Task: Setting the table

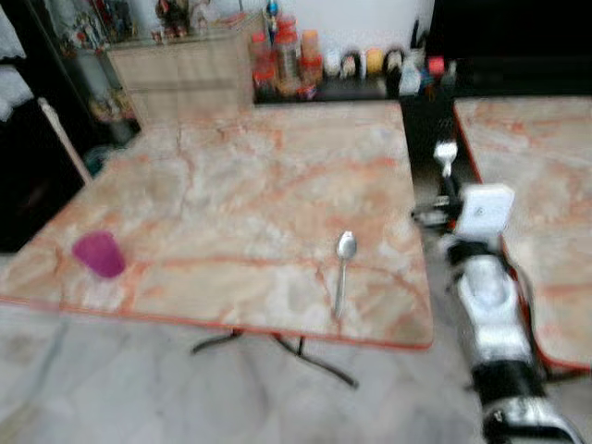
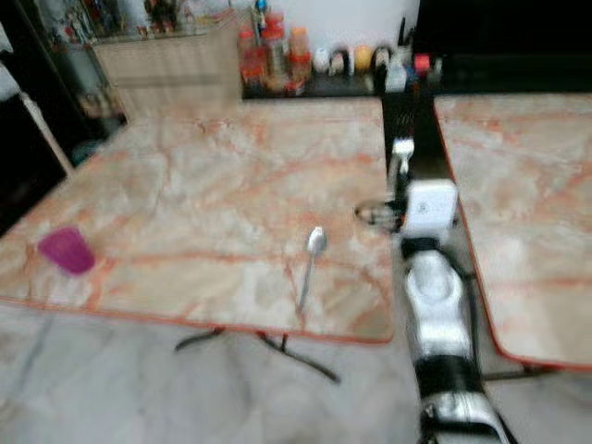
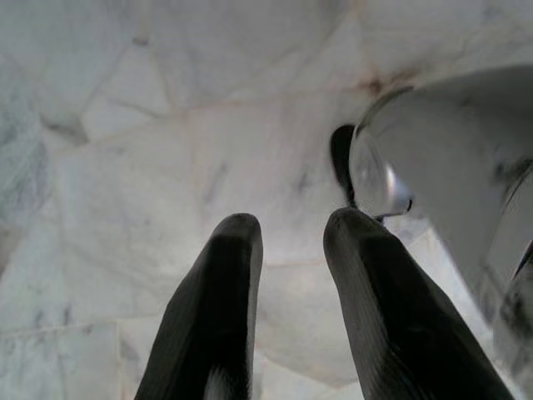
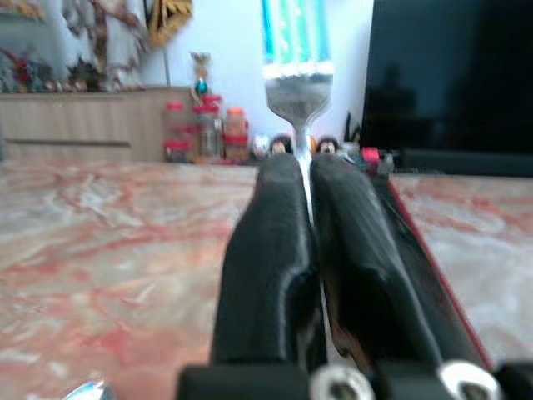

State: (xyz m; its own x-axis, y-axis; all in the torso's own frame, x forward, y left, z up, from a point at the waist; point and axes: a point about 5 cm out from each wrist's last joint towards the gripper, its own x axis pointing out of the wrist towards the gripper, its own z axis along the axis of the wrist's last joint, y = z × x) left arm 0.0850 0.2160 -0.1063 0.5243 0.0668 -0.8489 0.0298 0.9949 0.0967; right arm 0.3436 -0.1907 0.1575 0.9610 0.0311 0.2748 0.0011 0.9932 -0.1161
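I am holding my right claw (image 4: pixel 304 179) pressed together on a fork (image 4: pixel 298 92), pinching it by the narrow neck, with the tines rising beyond my fingertips; how much metal sits between the pads I cannot tell. The claw is hovering at the right edge of the marble surface (image 1: pixel 250 185), over the gap that separates it from a second surface (image 1: pixel 546 176) on my right. A spoon (image 1: pixel 341 273) is lying flat on the surface to the left of the claw and a little nearer to me, bowl pointing away. A purple cup (image 1: pixel 99 253) is standing well apart, far to the left, near the front edge. My left claw (image 3: pixel 291 275) is hanging idle over the pale floor tiles (image 3: pixel 125 150), fingers slightly spread and holding nothing. Risks, in my judgement: the grip is thin and on a smooth neck, so the fork could pivot or slip as I am lowering it; releasing this close to the edge could send it into the gap; and sweeping left carelessly could knock the spoon askew.
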